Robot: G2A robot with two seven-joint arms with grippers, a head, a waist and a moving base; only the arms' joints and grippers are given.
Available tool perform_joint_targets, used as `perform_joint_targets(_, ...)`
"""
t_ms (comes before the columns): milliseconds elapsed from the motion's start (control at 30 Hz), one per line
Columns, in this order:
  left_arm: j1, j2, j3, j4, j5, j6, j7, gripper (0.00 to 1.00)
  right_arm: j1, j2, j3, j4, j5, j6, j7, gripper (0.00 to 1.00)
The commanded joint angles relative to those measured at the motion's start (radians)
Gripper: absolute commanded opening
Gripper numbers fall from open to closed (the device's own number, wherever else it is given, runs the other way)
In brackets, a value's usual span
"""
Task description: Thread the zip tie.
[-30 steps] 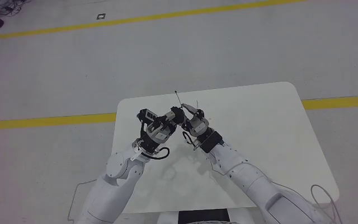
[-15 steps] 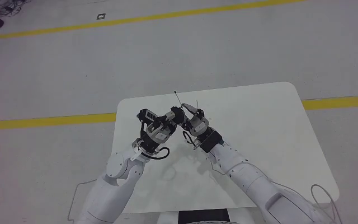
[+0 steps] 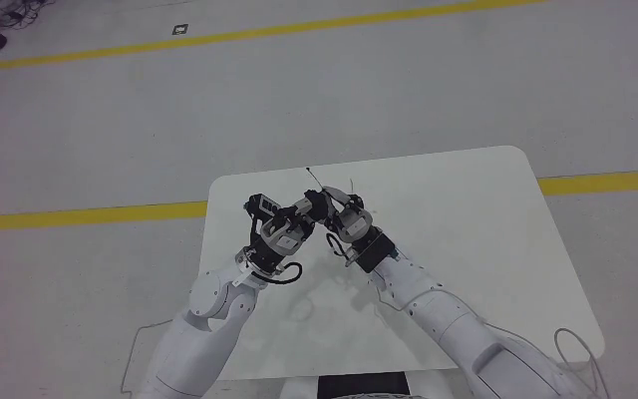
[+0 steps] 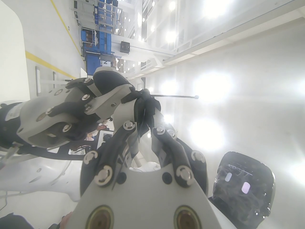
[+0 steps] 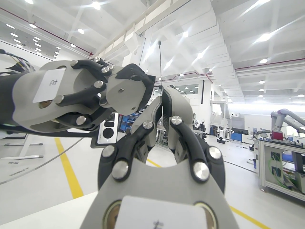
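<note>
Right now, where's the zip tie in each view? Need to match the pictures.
Top view: zip tie, a short black line sticking out from where both end effectors meet, toward the table far edge.
Left wrist view: zip tie runs out from the left end effector tips.
Right wrist view: zip tie runs out from the right end effector tips.
Landmark: the two end effectors' meeting tips.

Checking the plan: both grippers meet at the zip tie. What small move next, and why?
Probably keep the left gripper still and draw the right one a little back, away from it, to pull the zip tie: the right gripper pinches the strap, and the head end juts out unheld.
</note>
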Motion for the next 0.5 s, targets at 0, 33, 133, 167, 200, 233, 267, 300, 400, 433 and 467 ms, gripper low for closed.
perform_joint_targets(0,0.000,0.000,0.000,0.000,0.000,0.000,0.000,0.00,-0.001,0.002,-0.002,0.004,0.000,0.006,0.000,0.00)
perform_joint_targets(33,0.000,0.000,0.000,0.000,0.000,0.000,0.000,0.00,-0.001,0.002,-0.003,0.005,0.000,0.008,0.000,0.00)
perform_joint_targets(133,0.000,0.000,0.000,0.000,0.000,0.000,0.000,0.00,-0.005,0.006,-0.004,0.003,0.000,0.013,0.000,0.00)
perform_joint_targets(167,0.000,0.000,0.000,0.000,0.000,0.000,0.000,0.00,-0.007,0.007,-0.005,0.002,0.000,0.014,0.000,0.00)
perform_joint_targets(200,0.000,0.000,0.000,0.000,0.000,0.000,0.000,0.00,-0.008,0.008,-0.006,0.003,0.000,0.015,0.000,0.00)
perform_joint_targets(233,0.000,0.000,0.000,0.000,0.000,0.000,0.000,0.00,-0.010,0.010,-0.007,0.004,0.000,0.017,0.000,0.00)
perform_joint_targets(267,0.000,0.000,0.000,0.000,0.000,0.000,0.000,0.00,-0.010,0.012,-0.008,0.005,0.000,0.018,0.000,0.00)
perform_joint_targets(300,0.000,0.000,0.000,0.000,0.000,0.000,0.000,0.00,-0.011,0.013,-0.009,0.005,0.000,0.019,0.000,0.00)
perform_joint_targets(400,0.000,0.000,0.000,0.000,0.000,0.000,0.000,0.00,-0.012,0.019,-0.013,0.010,0.000,0.025,0.000,0.00)
perform_joint_targets(433,0.000,0.000,0.000,0.000,0.000,0.000,0.000,0.00,-0.012,0.022,-0.016,0.014,0.000,0.028,0.000,0.00)
perform_joint_targets(467,0.000,0.000,0.000,0.000,0.000,0.000,0.000,0.00,-0.011,0.024,-0.019,0.016,0.000,0.030,0.000,0.00)
